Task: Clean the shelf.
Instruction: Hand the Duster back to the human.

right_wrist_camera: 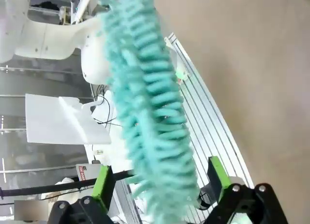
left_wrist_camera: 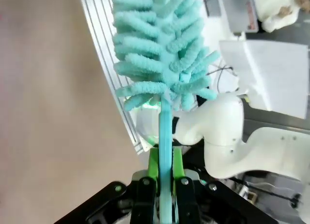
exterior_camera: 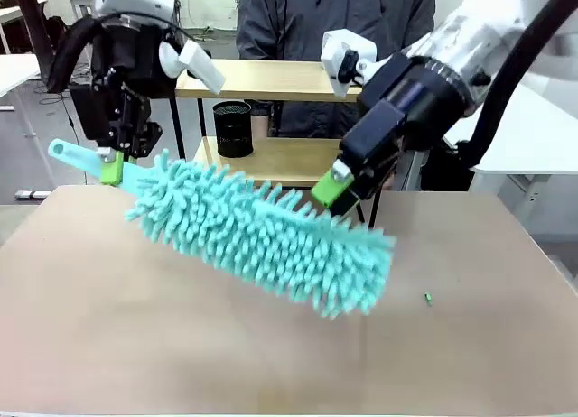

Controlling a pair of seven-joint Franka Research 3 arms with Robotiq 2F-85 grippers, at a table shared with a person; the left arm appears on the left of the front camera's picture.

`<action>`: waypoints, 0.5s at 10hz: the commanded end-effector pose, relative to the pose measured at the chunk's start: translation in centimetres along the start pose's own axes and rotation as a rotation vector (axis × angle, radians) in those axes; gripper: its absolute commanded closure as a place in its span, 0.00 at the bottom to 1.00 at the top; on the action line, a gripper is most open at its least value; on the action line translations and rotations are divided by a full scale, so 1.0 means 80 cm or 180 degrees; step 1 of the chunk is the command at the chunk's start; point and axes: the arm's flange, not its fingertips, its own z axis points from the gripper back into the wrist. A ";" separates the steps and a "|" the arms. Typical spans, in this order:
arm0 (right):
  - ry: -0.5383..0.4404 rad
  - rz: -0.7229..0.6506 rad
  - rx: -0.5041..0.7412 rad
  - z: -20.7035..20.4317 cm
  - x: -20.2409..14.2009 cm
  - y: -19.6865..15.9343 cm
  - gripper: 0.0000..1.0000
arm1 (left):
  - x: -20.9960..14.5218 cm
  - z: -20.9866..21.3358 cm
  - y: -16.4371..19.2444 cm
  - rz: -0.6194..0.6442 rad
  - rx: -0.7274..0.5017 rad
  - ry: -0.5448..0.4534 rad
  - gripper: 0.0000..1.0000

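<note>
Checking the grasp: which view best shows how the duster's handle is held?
Left wrist view: the left gripper is shut on the duster handle. Front view shows it smaller; right wrist view shows bristles between the open right gripper.

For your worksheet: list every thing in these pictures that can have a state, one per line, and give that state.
left gripper: shut on the duster's handle
right gripper: open, its green pads either side of the duster's head
duster: held above the table, tilted, handle end higher
shelf: upright behind the table, top board bare
black mesh cup: upright on the shelf's lower board
</note>
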 end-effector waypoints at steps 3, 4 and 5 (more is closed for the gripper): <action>0.0134 0.0166 0.0078 -0.025 -0.020 -0.005 0.00 | 0.013 0.040 -0.013 -0.0177 0.0045 -0.0274 0.88; 0.0108 0.0163 0.0056 -0.024 -0.021 -0.008 0.00 | 0.016 0.041 -0.009 -0.0212 0.0015 -0.0288 0.88; 0.0075 0.0146 0.0058 -0.022 -0.021 -0.010 0.00 | 0.018 0.041 -0.009 -0.0238 -0.0016 -0.0273 0.88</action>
